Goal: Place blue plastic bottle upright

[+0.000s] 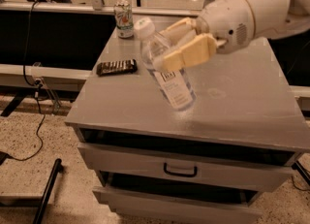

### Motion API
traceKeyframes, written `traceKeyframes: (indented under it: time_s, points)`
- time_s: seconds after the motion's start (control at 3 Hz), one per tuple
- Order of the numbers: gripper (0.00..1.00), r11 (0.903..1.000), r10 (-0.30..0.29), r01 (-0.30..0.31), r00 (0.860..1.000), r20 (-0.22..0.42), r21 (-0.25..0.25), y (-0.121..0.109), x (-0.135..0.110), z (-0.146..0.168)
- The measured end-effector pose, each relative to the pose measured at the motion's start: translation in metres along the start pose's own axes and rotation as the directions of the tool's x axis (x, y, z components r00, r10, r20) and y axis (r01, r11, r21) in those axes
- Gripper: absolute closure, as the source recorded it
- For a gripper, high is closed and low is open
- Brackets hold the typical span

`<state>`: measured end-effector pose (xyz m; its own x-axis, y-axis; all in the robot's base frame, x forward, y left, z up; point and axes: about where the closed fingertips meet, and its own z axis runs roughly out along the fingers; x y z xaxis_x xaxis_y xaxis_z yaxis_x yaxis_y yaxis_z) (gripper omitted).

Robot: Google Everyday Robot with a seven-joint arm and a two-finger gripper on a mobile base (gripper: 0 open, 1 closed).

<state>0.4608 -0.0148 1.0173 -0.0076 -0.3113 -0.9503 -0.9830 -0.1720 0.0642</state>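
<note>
Blue plastic bottle (170,81) tilted in gripper (164,46).
Fingers (191,53) clamp its upper body; cap leans up-left, base down by the cabinet top (242,97).

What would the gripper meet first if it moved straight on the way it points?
The gripper is shut on the tilted blue plastic bottle, so that comes first. Beyond it, the line runs left and slightly down, probably toward the dark snack wrapper; depth is unclear.

gripper (164,48) clasping blue plastic bottle (173,86) mid cabinet top (242,97), soda can (124,19) back-left, dark bar (116,67) left, right side free
</note>
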Motion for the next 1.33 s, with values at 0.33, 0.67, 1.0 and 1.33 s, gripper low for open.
traceKeyframes:
  time_s: [0.33, 0.67, 1.0, 1.33]
  points:
    - [0.98, 0.9988, 0.048, -0.048, 0.999, 0.004, -0.008, 0.006, 0.018, 0.004]
    - [0.75, 0.9987, 0.049, -0.049, 0.999, 0.016, -0.017, 0.006, 0.02, 0.007]
    - [0.71, 0.9999, 0.01, -0.01, 0.994, 0.104, -0.001, -0.005, 0.018, 0.008]
    - [0.95, 0.9946, -0.1, 0.09, 0.967, 0.233, 0.053, -0.021, 0.007, 0.005]
